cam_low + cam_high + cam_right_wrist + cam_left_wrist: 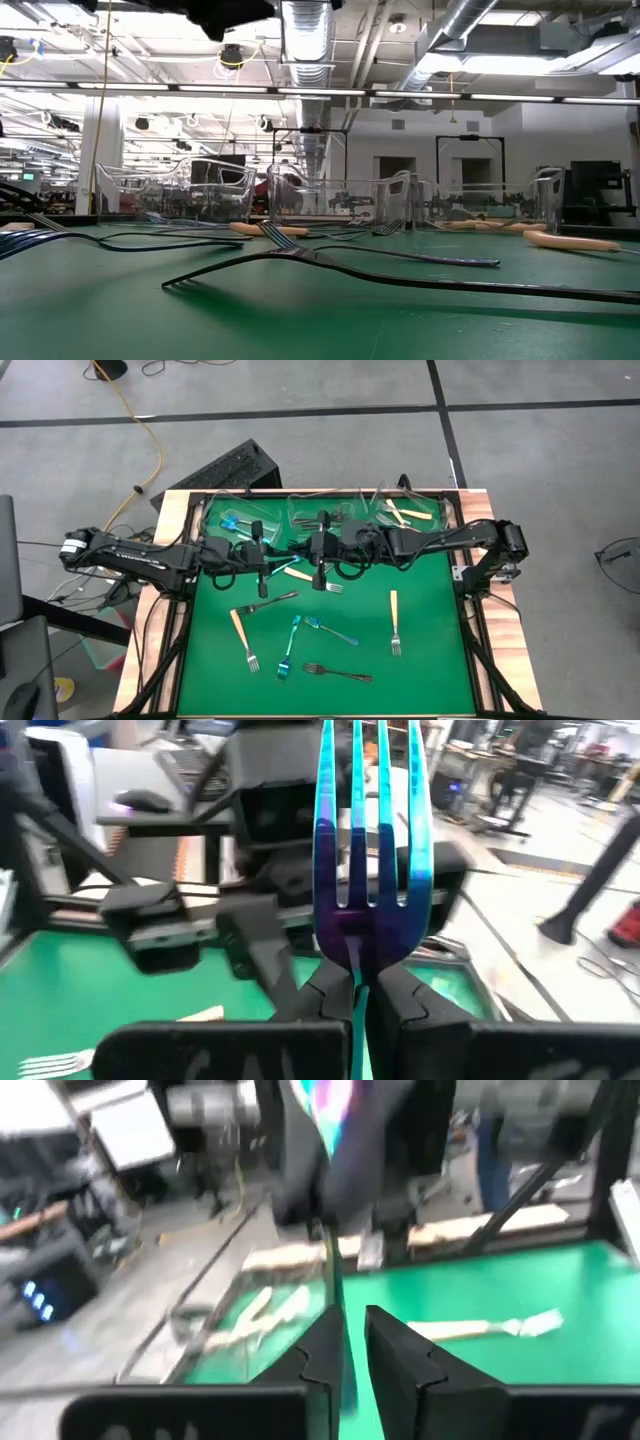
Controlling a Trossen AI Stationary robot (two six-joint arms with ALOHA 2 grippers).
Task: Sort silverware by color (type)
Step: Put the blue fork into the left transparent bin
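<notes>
High view: both arms reach in over the far half of the green table (420, 660), meeting near centre. Left gripper (257, 560) and right gripper (320, 565) sit side by side, just this side of three clear tubs (330, 510) along the far edge. Loose forks lie on the near half: a cream-handled fork (243, 638) left, a teal fork (289, 647) and a blue fork (331, 630) in the middle, a dark fork (338, 673) nearest, another cream fork (394, 622) right. Near-right corner and left strip of the mat are open.

Low view: dark fork (400, 275) lies flat close to the camera; tubs (330, 200) stand behind. Left gripper pokes in at the top edge; right gripper is out of this view.

Left wrist view: left gripper (352, 1342) jaws narrow, a thin blurred stem between them; cannot tell whether they pinch it.

Right wrist view: right gripper (358, 988) jaws clamped on an iridescent fork (367, 850), tines up, upright.
</notes>
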